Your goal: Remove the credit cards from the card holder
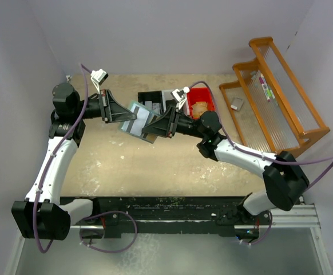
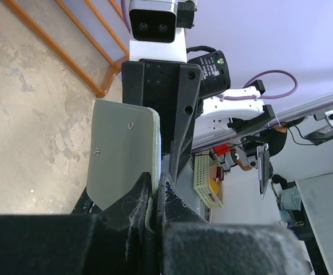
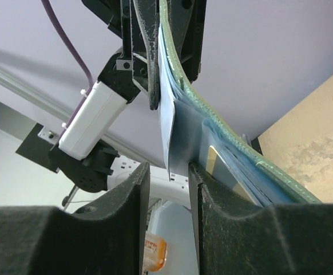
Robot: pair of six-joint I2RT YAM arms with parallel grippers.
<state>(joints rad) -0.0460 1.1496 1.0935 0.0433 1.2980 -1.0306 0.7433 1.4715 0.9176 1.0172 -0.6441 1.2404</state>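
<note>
Left claw (image 1: 129, 116): pressed shut on edge of card holder (image 1: 137, 110), raised above worktop (image 1: 155, 166); pinch plain in all views. Right claw (image 1: 153, 128): spread, pale card (image 3: 175, 143) between fingers, shown in right wrist view alone.

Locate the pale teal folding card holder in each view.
Top external: pale teal folding card holder, just left of centre.
Left wrist: lower centre, flat panel rising from the left gripper.
Right wrist: curved band, top centre to lower right.
Shared landmark: left gripper, clamped on it in all views.
</note>
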